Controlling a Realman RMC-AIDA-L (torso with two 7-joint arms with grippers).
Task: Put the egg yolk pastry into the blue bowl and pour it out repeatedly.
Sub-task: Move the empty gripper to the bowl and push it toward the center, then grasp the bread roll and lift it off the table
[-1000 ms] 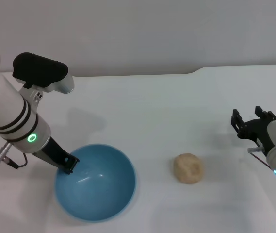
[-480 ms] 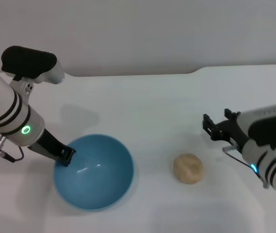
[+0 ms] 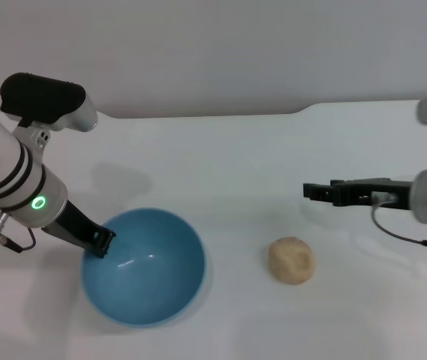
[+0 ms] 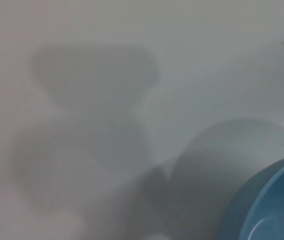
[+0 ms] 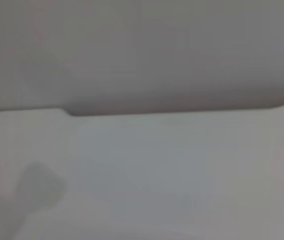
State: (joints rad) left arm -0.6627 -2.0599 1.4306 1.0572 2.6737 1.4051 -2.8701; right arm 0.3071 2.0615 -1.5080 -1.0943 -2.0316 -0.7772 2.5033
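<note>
Egg yolk pastry (image 3: 291, 260) waits bare on the table (image 3: 243, 157), outside the blue bowl (image 3: 144, 266).
Head view: my left gripper (image 3: 102, 242) clenches the bowl's rim to steady it; my right gripper (image 3: 320, 191) hovers beyond the pastry, fingers' state unclear. Left wrist: bowl edge (image 4: 266, 202) only.

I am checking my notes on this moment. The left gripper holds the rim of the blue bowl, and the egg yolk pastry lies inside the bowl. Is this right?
Not quite. The head view shows the egg yolk pastry lying on the white table, to the right of the blue bowl, whose inside is empty. The left gripper is indeed at the bowl's rim. The right gripper hovers beyond the pastry without touching it.
</note>
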